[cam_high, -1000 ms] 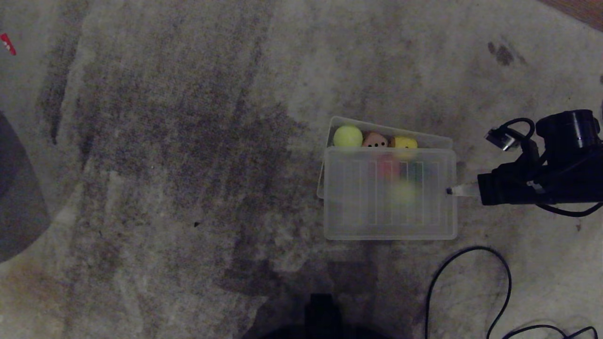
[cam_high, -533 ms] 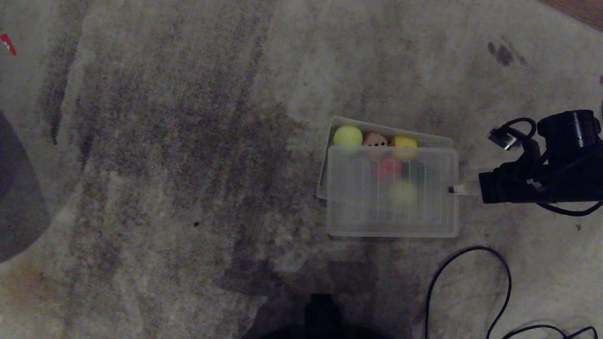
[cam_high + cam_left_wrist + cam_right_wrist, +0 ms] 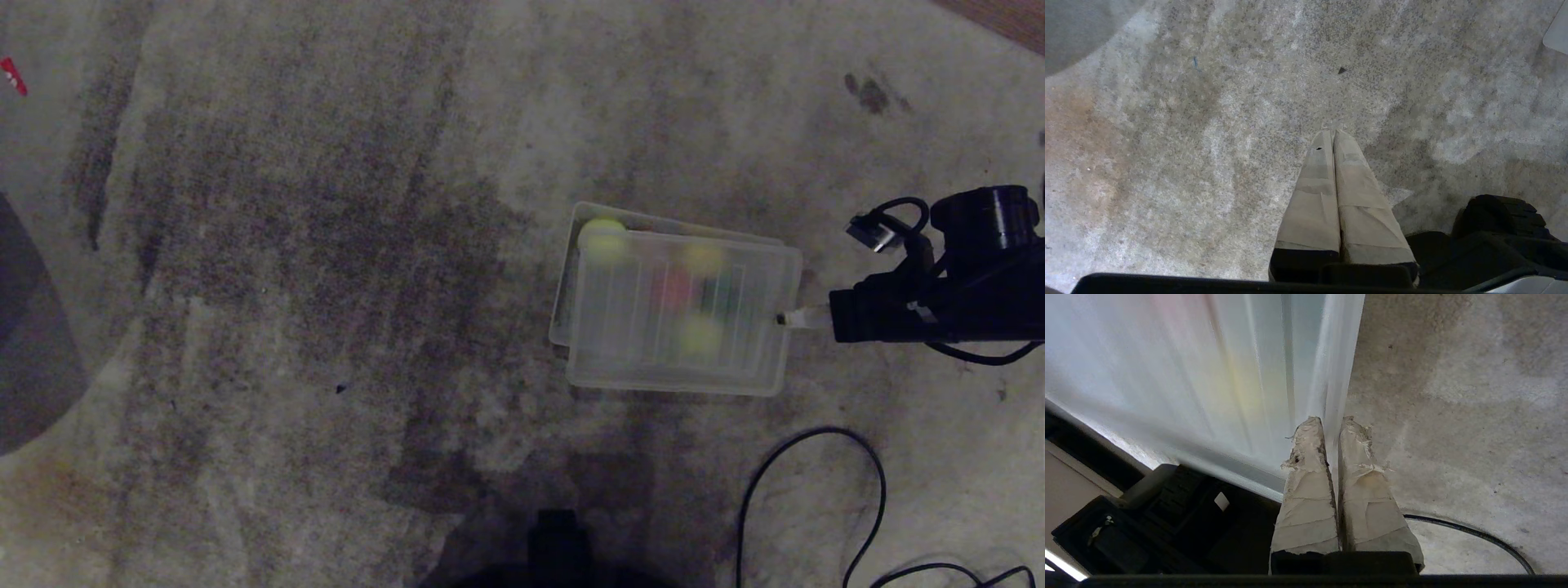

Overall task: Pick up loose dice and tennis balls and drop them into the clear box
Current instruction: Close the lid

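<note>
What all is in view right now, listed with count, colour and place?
box: one, clear whitish plastic, on the carpet right of centre.
lid: one, clear ribbed plastic, lying skewed over most of the box, its right edge pinched by the right hand.
balls: two, yellow-green, inside the box; one at the far left corner, one blurred under the lid.
dice: red, yellow and dark green blurs under the lid; exact count cannot be told.
carpet: one, grey and stained, under everything.
cable: one, black, looping on the carpet near the right.
red scrap: one, at the far left edge.
right hand: one, taped fingers shut on the lid's edge.
left hand: one, taped fingers shut, over bare carpet, holding nothing.
</note>
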### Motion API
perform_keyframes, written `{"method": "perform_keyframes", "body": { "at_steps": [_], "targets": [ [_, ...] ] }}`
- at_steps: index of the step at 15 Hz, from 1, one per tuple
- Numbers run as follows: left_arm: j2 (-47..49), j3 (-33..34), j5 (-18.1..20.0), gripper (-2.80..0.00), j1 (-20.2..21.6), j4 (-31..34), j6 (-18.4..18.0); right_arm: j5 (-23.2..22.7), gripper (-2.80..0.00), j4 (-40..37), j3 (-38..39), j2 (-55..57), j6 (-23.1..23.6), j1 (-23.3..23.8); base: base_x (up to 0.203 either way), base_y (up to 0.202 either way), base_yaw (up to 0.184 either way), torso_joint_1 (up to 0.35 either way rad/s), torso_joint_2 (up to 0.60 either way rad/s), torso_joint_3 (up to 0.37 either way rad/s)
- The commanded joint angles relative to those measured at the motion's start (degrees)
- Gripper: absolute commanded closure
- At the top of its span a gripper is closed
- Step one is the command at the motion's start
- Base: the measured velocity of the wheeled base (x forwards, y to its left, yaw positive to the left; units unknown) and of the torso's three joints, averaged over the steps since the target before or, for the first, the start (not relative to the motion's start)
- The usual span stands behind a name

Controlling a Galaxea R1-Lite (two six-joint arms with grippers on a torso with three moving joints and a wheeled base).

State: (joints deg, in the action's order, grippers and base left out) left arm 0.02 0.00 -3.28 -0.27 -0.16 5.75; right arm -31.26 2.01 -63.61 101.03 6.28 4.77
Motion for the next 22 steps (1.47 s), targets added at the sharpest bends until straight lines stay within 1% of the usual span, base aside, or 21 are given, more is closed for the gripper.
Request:
{"method": "perform_keyframes", "body": {
  "at_steps": [1,3,8,10,11,13,14,20,22],
  "targets": [
    [0.1,0.1,-0.1,0.0,0.0,0.0,0.0,-0.2,0.0,0.1,-0.9,0.8,-0.1,0.1,0.0,0.0,0.0,0.0,0.0,0.0],
    [0.0,0.1,-0.1,0.0,0.0,0.0,0.0,-0.2,0.0,0.1,-2.0,0.7,-2.1,0.0,0.0,0.0,0.0,0.0,0.0,0.0],
    [0.1,0.1,-0.1,0.0,0.0,0.0,0.0,-0.5,0.0,-0.4,-2.5,-0.7,-2.6,-0.7,0.0,0.0,0.0,0.0,0.0,0.0],
    [0.0,0.1,-0.1,0.0,0.0,0.0,0.0,-0.5,0.0,-0.7,-2.6,-1.3,-2.7,-1.8,0.0,0.0,0.0,0.0,0.0,0.0],
    [0.0,0.1,-0.1,0.0,0.0,0.0,0.0,-0.5,0.0,-0.6,-2.8,-1.5,-3.5,-2.3,0.0,0.0,0.0,0.0,0.0,0.0],
    [0.1,0.1,-0.1,0.0,0.0,0.0,0.0,-0.5,0.0,-0.6,-4.0,-2.2,-7.7,-3.4,0.0,0.0,0.0,0.0,0.0,0.0],
    [0.0,0.1,-0.1,0.0,0.0,0.0,0.0,-0.4,0.0,-0.7,-4.2,-2.3,-8.3,-3.9,0.0,0.0,0.0,0.0,0.0,0.0],
    [0.1,0.1,-0.1,0.0,0.0,0.0,0.0,-0.5,0.0,-1.1,-3.9,-2.1,-8.5,-4.6,0.0,0.0,0.0,0.0,0.0,0.0],
    [0.1,0.1,-0.1,0.0,0.0,0.0,0.0,-0.5,0.0,-3.9,-4.0,-2.3,-8.4,-4.7,0.0,0.0,0.0,0.0,0.0,0.0]
  ]
}}
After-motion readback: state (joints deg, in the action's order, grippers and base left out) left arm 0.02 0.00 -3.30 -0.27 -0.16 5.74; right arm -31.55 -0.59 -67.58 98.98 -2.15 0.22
